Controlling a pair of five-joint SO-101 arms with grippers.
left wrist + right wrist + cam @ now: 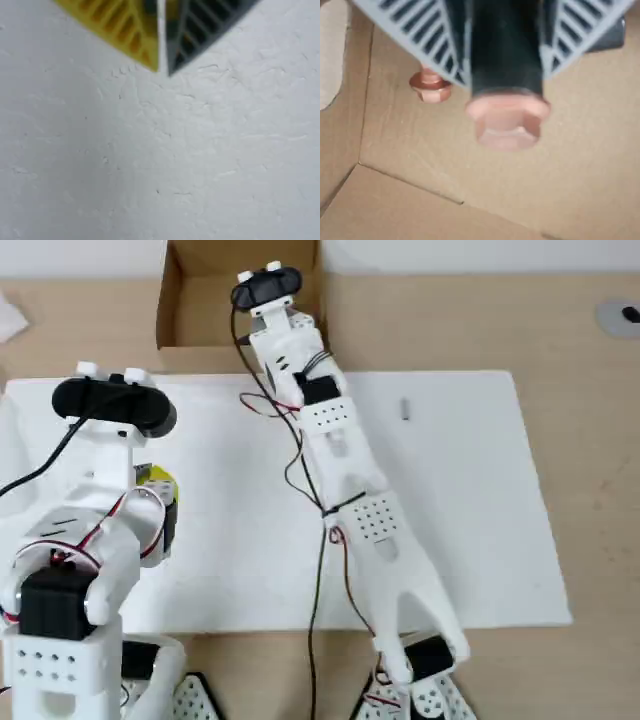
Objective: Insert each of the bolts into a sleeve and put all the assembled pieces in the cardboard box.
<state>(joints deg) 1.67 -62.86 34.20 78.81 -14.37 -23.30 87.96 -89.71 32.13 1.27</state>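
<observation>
Cardboard box [205, 305] stands open at the far edge of the table [590, 460], just beyond the white mat [470, 530]. In the high view the right arm [345, 465] stretches across the mat with its wrist over the box. The left arm [100, 520] stands over the mat's left part. A small dark piece [405, 408] lies on the mat near its far edge, too small to tell what it is.

In the left wrist view the left gripper [163, 67] hangs over the mat, its yellow and grey fingers closed together on nothing.

In the right wrist view the right gripper [506, 75] is above the box floor, clamped on a black sleeve [506, 50]. The copper head of a bolt [507, 122] sticks out of the sleeve's end. The head of a second bolt [430, 87] rests on the box floor near a side wall, the rest of it hidden behind a finger.
</observation>
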